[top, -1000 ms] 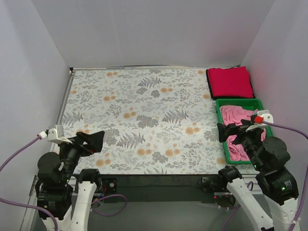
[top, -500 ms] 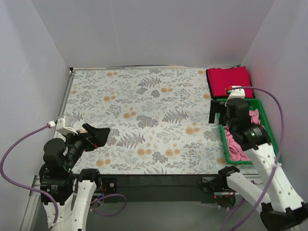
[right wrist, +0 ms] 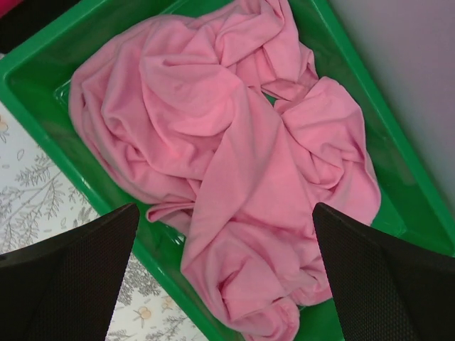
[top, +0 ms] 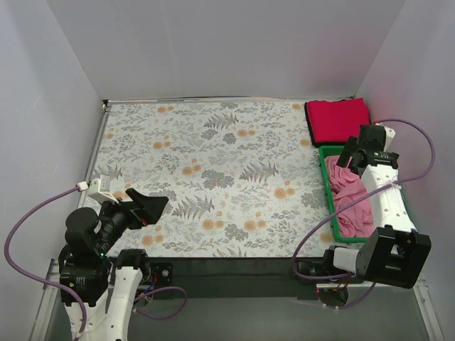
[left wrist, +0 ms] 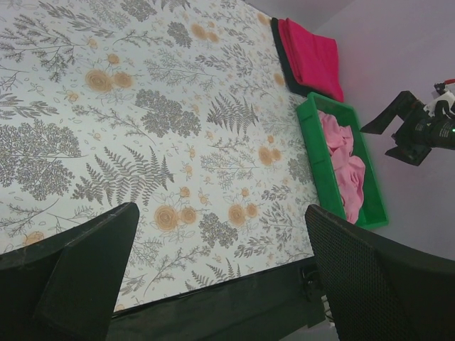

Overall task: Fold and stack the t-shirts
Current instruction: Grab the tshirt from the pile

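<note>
Entering first the pink t-shirt [right wrist: 227,163]: lying crumpled in a loose heap inside the green bin [right wrist: 43,67], covering most of its floor, bunching into deep folds, with no sleeve or collar to be told apart.

Entering next the red t-shirt [top: 340,121]: lying folded flat in the far right corner of the floral table cloth [top: 213,156], just beyond the bin's far end, touching nothing pink, not stacked with the other shirt. Showing a dark edge along its left and near sides; being unable to tell what that edge belongs to.

Placing the bin along the right edge of the cloth, running from near the red shirt toward the near edge of the table.

Noting the right gripper [right wrist: 226,209]: hovering above the bin, looking slantwise down on the pink heap, jaws standing spread wide, pinching nothing.

Noting the left gripper [left wrist: 220,209]: hanging over the near left part of the cloth, jaws likewise spread wide, holding nothing, well apart from both shirts and from the bin.

Closing with the pale walls [top: 213,50]: enclosing the table on the left, far and right sides.
</note>
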